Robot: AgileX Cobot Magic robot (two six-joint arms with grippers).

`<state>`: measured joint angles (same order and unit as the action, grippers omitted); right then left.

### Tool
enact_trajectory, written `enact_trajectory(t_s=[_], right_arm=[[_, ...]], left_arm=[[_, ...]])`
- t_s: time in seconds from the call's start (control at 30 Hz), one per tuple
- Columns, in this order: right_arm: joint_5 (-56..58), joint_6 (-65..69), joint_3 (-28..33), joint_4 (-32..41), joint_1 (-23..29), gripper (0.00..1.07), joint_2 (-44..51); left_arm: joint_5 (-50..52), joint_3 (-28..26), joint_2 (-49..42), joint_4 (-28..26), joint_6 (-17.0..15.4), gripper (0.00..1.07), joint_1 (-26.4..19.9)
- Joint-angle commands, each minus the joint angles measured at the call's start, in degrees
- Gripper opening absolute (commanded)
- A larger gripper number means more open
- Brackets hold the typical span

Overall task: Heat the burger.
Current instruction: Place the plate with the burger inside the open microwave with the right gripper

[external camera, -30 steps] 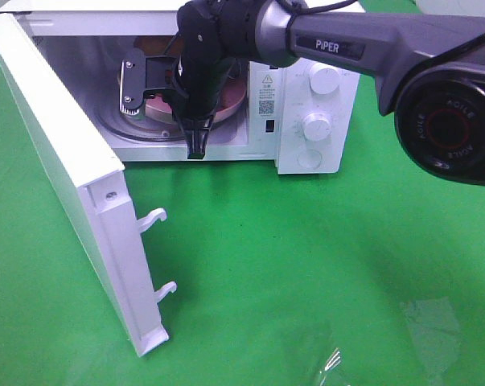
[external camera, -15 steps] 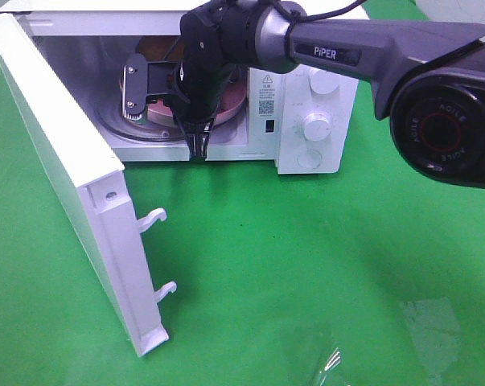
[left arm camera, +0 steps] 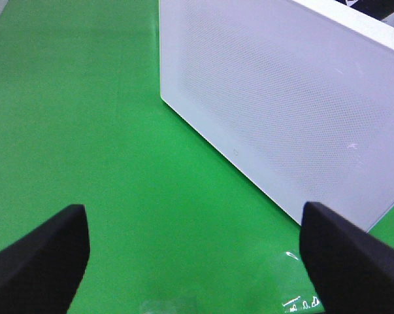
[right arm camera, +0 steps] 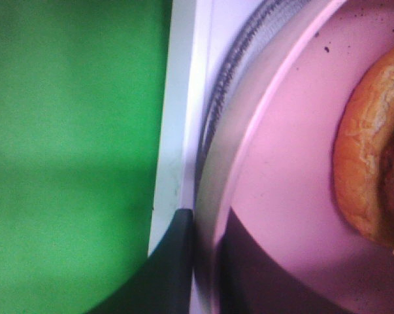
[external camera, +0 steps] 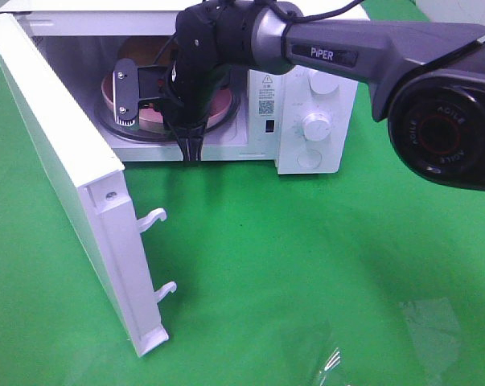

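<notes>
Right gripper (external camera: 191,149) at microwave (external camera: 314,88) mouth, clenched on pink plate (right arm camera: 295,150) rim. Burger (right arm camera: 373,163) on plate inside microwave cavity, over turntable (external camera: 117,129), deeper in than gripper. Left gripper (left arm camera: 193,226) released, outside microwave door (left arm camera: 281,111), well apart; right arm (external camera: 371,48) nearer.

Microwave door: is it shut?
No, the microwave door stands swung wide open at the left of the exterior high view, leaving the pink plate inside the cavity exposed.
</notes>
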<state>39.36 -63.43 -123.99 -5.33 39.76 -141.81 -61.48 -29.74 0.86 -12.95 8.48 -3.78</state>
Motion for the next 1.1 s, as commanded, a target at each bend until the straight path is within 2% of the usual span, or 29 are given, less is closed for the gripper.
enact_trajectory(t_s=[0.03, 0.57, 1.1], right_arm=[[-2.1, -3.8, -1.1, 1.3, 0.5, 0.04, 0.9], [-1.3, -5.5, -1.1, 2.8, 0.5, 0.07, 0.9], [-0.9, 2.9, -1.1, 2.8, 0.5, 0.10, 0.9]], left_arm=[[0.0, 0.2, -0.1, -0.1, 0.1, 0.80, -0.1], [0.0, 0.2, -0.1, -0.1, 0.1, 0.80, -0.1], [0.0, 0.2, -0.1, -0.1, 0.1, 0.80, -0.1]])
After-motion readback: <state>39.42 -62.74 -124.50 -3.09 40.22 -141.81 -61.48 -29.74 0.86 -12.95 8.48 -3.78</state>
